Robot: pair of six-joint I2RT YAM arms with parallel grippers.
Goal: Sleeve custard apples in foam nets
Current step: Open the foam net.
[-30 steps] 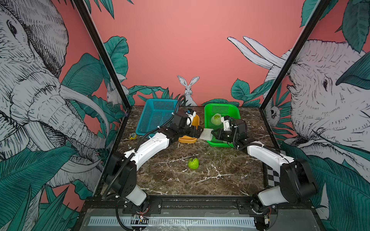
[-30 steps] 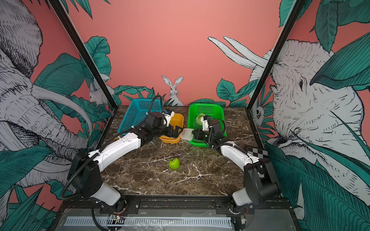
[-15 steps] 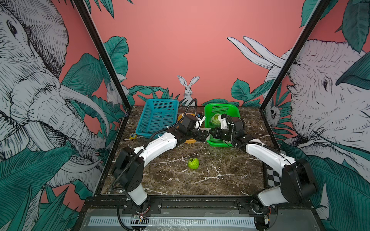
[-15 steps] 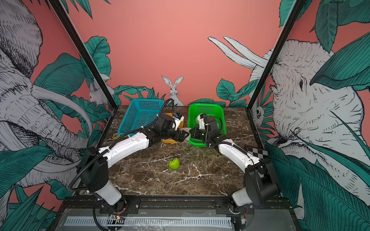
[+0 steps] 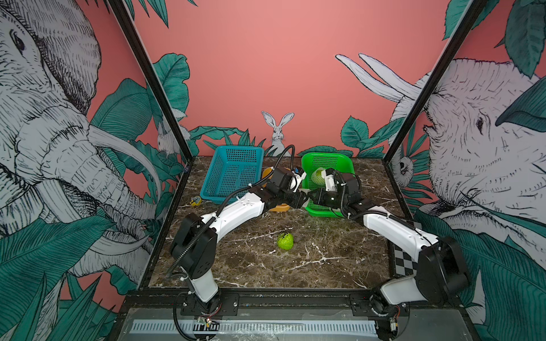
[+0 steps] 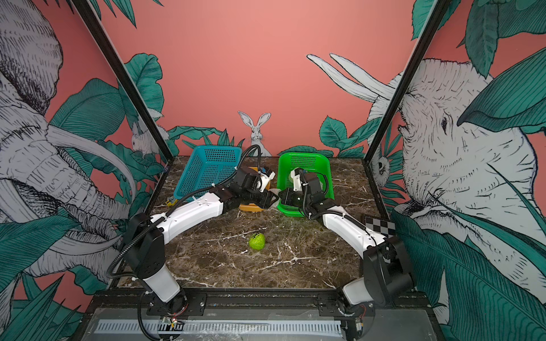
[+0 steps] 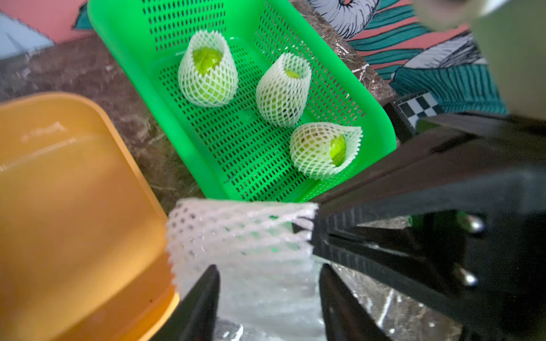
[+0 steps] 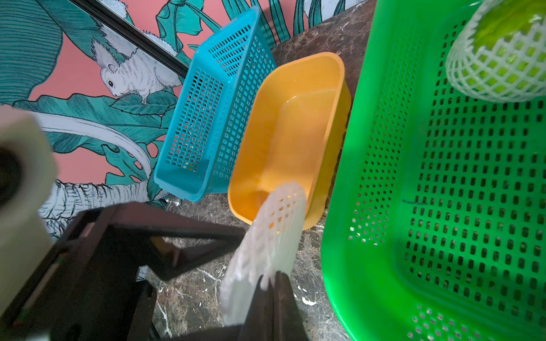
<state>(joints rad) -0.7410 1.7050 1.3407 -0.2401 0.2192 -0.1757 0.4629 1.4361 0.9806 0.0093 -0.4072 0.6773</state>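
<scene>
Since a second ago, the left gripper (image 5: 302, 198) has swung to the right, away from the orange tub (image 5: 279, 208). It now meets the right gripper (image 5: 312, 195), and its fingers have come closer together.

In both top views we see the two grippers tip to tip, far back on the table (image 5: 331, 254). They are just beside the near left corner of the green basket (image 5: 323, 161). A bit of white foam net (image 6: 274, 191) shows between them. One bare custard apple (image 5: 285, 241) lies alone in the middle of the table, well apart from both arms. The blue basket (image 5: 233, 174) sits at the far left.

From the left wrist we see that gripper's fingers (image 7: 204, 304) standing apart, one on each side of the foam net (image 7: 239, 236). We cannot tell if they press on it. The right gripper (image 7: 310, 234) pinches the net's edge. Three wrapped custard apples (image 7: 208, 71) (image 7: 282, 88) (image 7: 322, 150) lie in the green basket (image 7: 251, 177).

From the right wrist we see the right gripper (image 8: 273, 295) with its fingers pressed together on the foam net (image 8: 271, 233). One of the left gripper's fingers (image 8: 212, 236) is right beside the net.
</scene>
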